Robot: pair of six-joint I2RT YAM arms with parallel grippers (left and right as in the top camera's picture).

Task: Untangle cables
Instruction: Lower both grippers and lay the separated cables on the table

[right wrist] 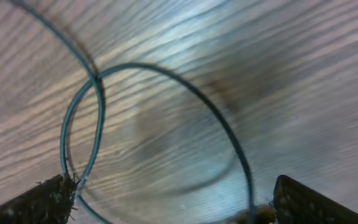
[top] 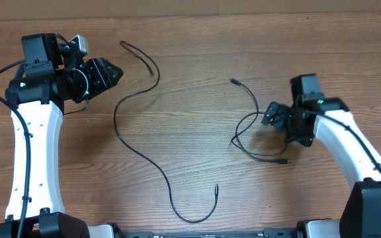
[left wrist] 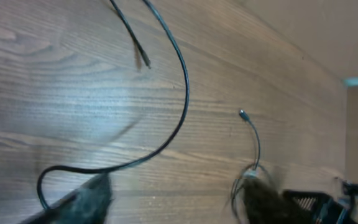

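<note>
Overhead, long cable lies well apart from looped cable.

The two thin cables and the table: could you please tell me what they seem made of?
Long cable and short cable: probably plastic or rubber sheathing, matte black, curving loosely. Table: wood or wood-look laminate, with grain lines and a sheen.

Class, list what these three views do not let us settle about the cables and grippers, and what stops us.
- Left gripper, open or shut: overhead it is one dark mass; the left wrist view blurs its finger.
- Right gripper touching the short cable or not: overhead its body covers the spot; the right wrist view leaves its fingertips' height unclear.
- Plug type: too small overhead.
</note>
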